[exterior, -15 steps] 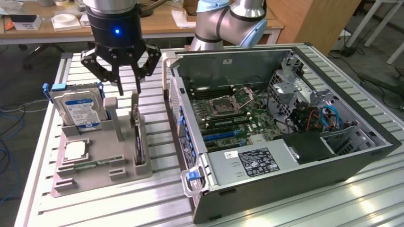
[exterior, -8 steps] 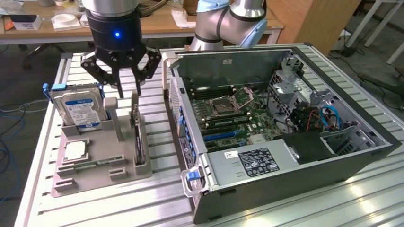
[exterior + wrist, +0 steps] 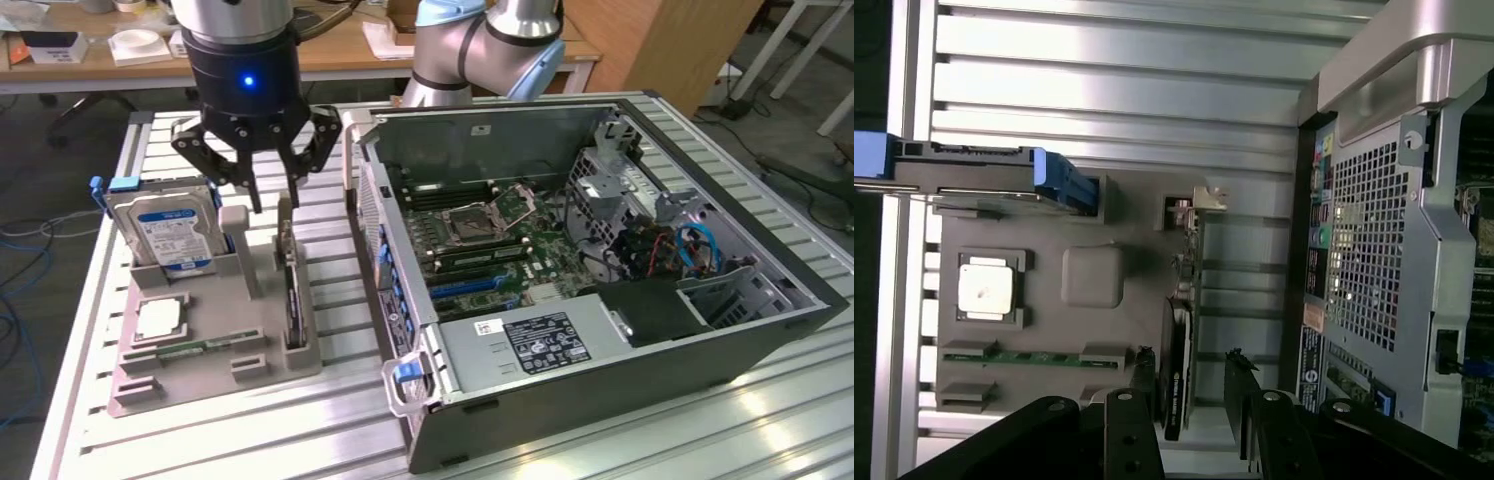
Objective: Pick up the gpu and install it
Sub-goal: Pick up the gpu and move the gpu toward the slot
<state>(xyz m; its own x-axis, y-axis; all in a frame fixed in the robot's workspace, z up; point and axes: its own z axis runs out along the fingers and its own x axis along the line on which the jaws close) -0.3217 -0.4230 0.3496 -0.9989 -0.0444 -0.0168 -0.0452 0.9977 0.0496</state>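
The gripper (image 3: 271,195) hangs straight down over a grey holder (image 3: 160,385) on the slatted worktop (image 3: 334,440), fingers (image 3: 227,165) part open, grasping nothing. In the holder lie a memory stick (image 3: 187,350) and a processor (image 3: 158,320), with a hard drive (image 3: 167,235) upright at its far corner. The gpu (image 3: 291,290) stands on edge along the holder's side nearest the open case (image 3: 467,145), just below the fingertips, which straddle it without touching.

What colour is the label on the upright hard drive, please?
Blue and white; the label shows best in the exterior view.
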